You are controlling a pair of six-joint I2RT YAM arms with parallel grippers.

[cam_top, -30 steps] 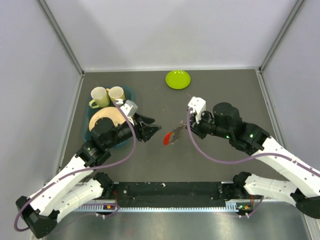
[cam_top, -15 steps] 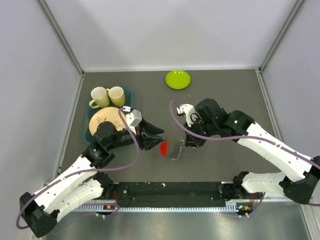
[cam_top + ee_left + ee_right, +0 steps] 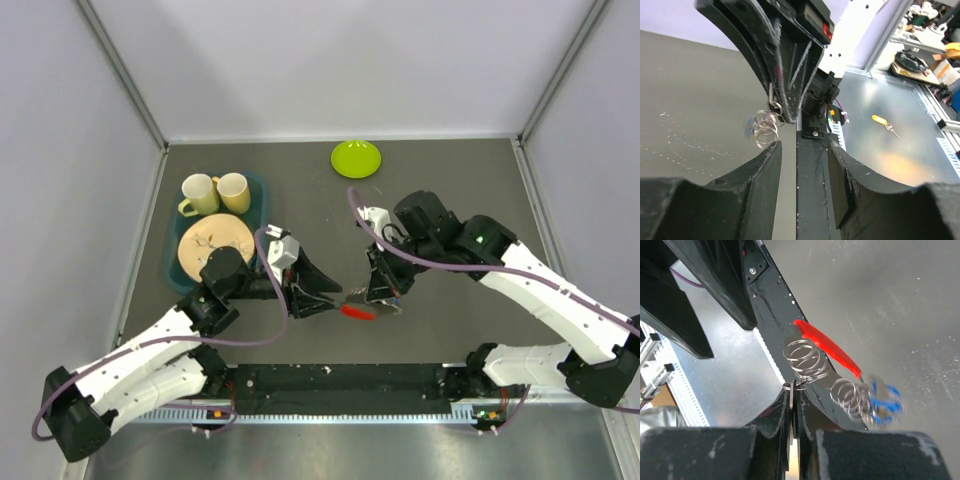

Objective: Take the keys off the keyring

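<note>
My right gripper (image 3: 383, 297) is shut on a thin flat silver key (image 3: 792, 399) and holds the bunch well above the table. From that key hang linked silver keyring coils (image 3: 806, 360), a long red tag (image 3: 827, 347) and a blurred blue tag (image 3: 883, 401). The red tag (image 3: 356, 311) also shows in the top view, between the two grippers. My left gripper (image 3: 328, 297) is open and empty, just left of the bunch. In the left wrist view my left gripper (image 3: 805, 150) has its jaws apart below the right gripper's fingers (image 3: 785, 60), and the rings (image 3: 765, 129) hang at its left.
A teal tray (image 3: 172, 262) at the left holds two yellow cups (image 3: 215, 190) and a tan plate (image 3: 213, 247). A lime-green dish (image 3: 356, 158) lies at the back. The black rail (image 3: 340, 380) runs along the near edge. A yellow-tagged key (image 3: 881, 119) lies beyond it.
My right gripper has carried the bunch nearer and a little right. My left gripper has moved right and nearer, close beside it. The red tag now hangs lower between them.
</note>
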